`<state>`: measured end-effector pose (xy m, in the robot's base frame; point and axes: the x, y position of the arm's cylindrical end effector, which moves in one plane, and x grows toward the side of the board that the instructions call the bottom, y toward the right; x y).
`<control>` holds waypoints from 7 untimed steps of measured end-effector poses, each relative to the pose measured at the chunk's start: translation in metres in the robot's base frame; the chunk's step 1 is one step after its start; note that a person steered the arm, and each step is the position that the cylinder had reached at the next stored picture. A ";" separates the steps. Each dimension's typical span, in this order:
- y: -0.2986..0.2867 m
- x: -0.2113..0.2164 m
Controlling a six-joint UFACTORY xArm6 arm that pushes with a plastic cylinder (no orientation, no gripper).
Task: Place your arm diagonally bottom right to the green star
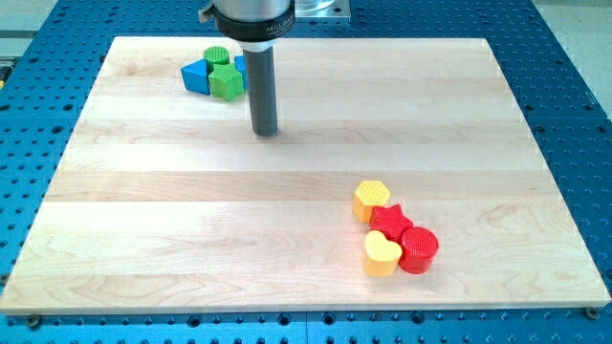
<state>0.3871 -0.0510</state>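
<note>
The green star (228, 82) lies near the view's top left of the wooden board (191, 210), touching a blue triangle (197, 76) on its left and a green cylinder (218, 56) above it. A blue block (241, 69) shows partly behind the rod. My tip (265, 132) rests on the board to the lower right of the green star, a short gap away, touching no block.
A second cluster sits at the view's lower right: a yellow hexagon (370, 201), a red star (390, 222), a yellow heart (382, 254) and a red cylinder (419, 249), all touching. The board lies on a blue perforated table (574, 86).
</note>
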 end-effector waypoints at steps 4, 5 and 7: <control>0.001 -0.015; 0.003 -0.015; 0.003 -0.027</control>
